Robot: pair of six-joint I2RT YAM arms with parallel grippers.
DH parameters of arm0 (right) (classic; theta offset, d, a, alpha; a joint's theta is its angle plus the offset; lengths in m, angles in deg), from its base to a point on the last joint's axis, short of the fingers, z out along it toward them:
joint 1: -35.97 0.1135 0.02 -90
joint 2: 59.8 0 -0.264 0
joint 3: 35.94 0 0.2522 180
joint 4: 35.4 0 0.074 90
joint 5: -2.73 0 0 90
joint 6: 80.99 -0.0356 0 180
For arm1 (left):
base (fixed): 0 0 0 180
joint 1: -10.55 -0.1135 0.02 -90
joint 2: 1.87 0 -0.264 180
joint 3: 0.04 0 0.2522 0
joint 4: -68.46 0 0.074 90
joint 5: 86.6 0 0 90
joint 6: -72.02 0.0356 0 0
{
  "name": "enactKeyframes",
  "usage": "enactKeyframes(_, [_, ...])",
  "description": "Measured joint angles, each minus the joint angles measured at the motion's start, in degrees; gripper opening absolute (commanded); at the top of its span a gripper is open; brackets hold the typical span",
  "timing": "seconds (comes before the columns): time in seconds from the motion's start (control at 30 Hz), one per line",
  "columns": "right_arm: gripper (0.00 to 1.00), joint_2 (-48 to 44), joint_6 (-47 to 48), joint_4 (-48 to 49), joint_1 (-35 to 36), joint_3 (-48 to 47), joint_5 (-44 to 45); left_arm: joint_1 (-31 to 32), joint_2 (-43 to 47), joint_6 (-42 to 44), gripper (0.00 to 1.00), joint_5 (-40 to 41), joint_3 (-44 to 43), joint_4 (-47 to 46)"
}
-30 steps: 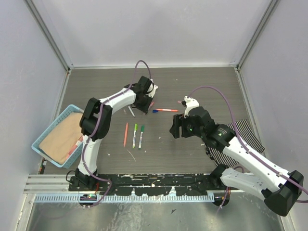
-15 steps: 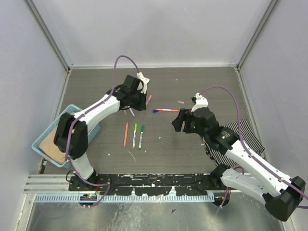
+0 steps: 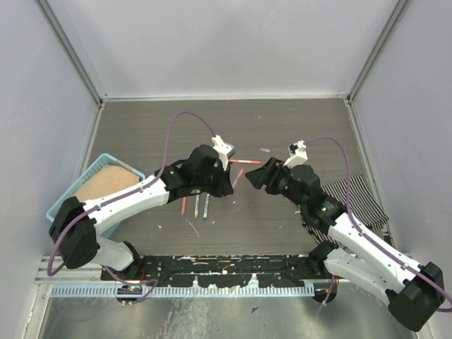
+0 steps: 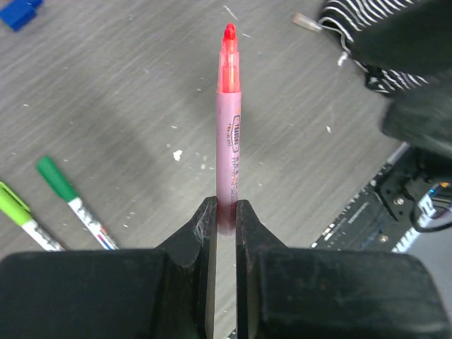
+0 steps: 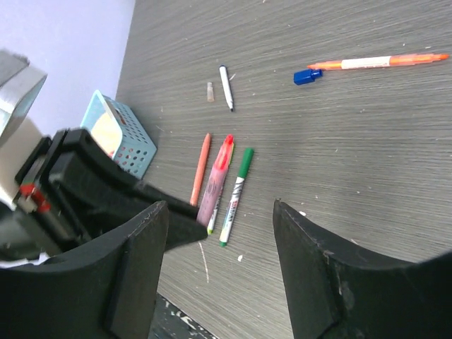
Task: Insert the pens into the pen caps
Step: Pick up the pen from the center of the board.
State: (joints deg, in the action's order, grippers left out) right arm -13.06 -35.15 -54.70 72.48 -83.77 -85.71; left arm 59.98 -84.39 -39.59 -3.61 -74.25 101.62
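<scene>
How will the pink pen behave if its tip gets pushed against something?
Likely stiff: the pink pen juts straight, no sag. It may pivot or slip, since the left gripper pinches only its tail end. Smooth round barrel, so probably rolls if dropped.

Glossy plastic pink pen (image 4: 228,141), matt woodgrain table (image 4: 127,92)

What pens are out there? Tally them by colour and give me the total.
pink pen: 1
plain orange pen: 1
orange pen with white band: 1
dark green pen: 1
lime green pen: 1
white pen with dark tip: 1
Total: 6
</scene>
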Motion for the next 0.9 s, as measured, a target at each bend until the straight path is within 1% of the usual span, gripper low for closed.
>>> enactKeyframes(0.13, [0.62, -0.04, -2.21, 1.66, 0.0, 0.5, 0.0, 2.95, 2.91, -3.34, 0.16, 0.96, 1.64, -1.49])
enactKeyframes(0.27, [0.58, 0.15, -3.65, 2.86, 0.0, 0.87, -0.24, 4.63, 3.74, -5.31, 0.16, 1.62, 1.75, -2.32])
enactKeyframes(0.7, [0.49, 2.51, -8.04, 5.99, 0.0, 2.93, -2.14, 6.25, 4.72, -5.99, 0.16, 1.92, 1.75, -2.6])
enactKeyframes(0.9, [0.42, 3.65, -8.94, 8.24, 0.0, 3.15, -3.67, 6.49, 4.72, -5.99, 0.16, 1.75, 1.75, -2.62])
